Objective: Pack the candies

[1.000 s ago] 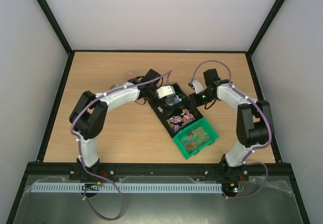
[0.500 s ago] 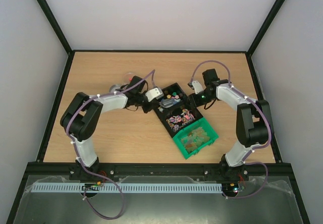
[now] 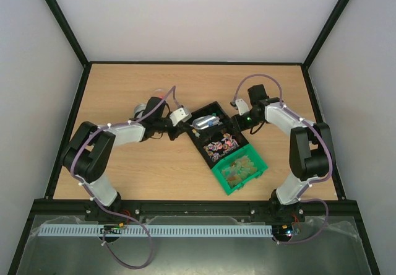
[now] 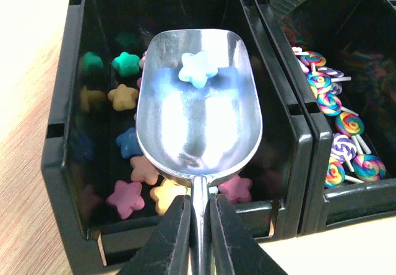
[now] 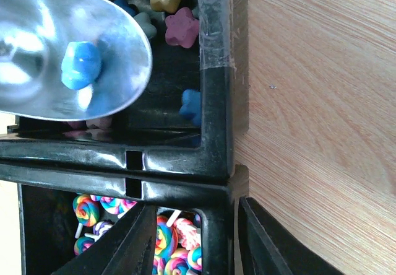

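The candies (image 4: 123,96) are small stars in mixed colours, lying in the far black bin (image 4: 60,140). My left gripper (image 4: 199,225) is shut on the handle of the metal scoop (image 4: 198,111). The scoop's bowl hangs over that bin with one light blue star (image 4: 198,68) in it. The top view shows the scoop (image 3: 206,122) and left gripper (image 3: 184,117) at the bin's left side. My right gripper (image 5: 195,208) is open and straddles the corner wall of the neighbouring black bin (image 5: 213,182). The scoop (image 5: 68,52) and the blue star (image 5: 80,64) also show there.
The neighbouring black bin (image 3: 206,156) holds swirled lollipops (image 4: 337,123). A green bin (image 3: 246,182) with pale tan-gold pieces adjoins it toward the near side. A small clear round item (image 3: 159,94) sits behind the left arm. Black frame rails edge the table.
My left arm has drawn back to the left, taking the scoop with it; the gripper now sits at the bin's left side. The right arm has stayed put.
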